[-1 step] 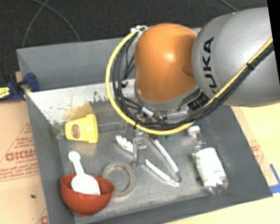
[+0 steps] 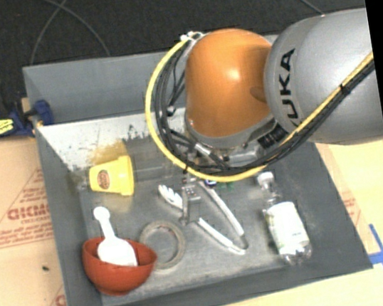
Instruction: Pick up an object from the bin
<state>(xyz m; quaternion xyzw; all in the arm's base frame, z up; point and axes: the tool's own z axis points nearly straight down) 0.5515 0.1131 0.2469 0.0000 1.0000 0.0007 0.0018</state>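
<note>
Here the gripper (image 2: 190, 201) is positioned over white tongs (image 2: 230, 235) in the bin's (image 2: 313, 181) middle, presumably for a grasp; whether it is apart or together cannot be told.

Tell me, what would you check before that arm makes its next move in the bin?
1. Gripper over a target: ok, it hangs above the white plastic tongs in the bin's middle.
2. Anything held already: cannot tell.
3. Room to the right: ok, the small clear bottle lies on its side, apart from the tongs.
4. Room to the left: not ok, the clear ring lies close beside the tongs and may get nudged.
5. Far things out of the way: ok, the red bowl with its white scoop and the tipped yellow cup lie well left.
</note>
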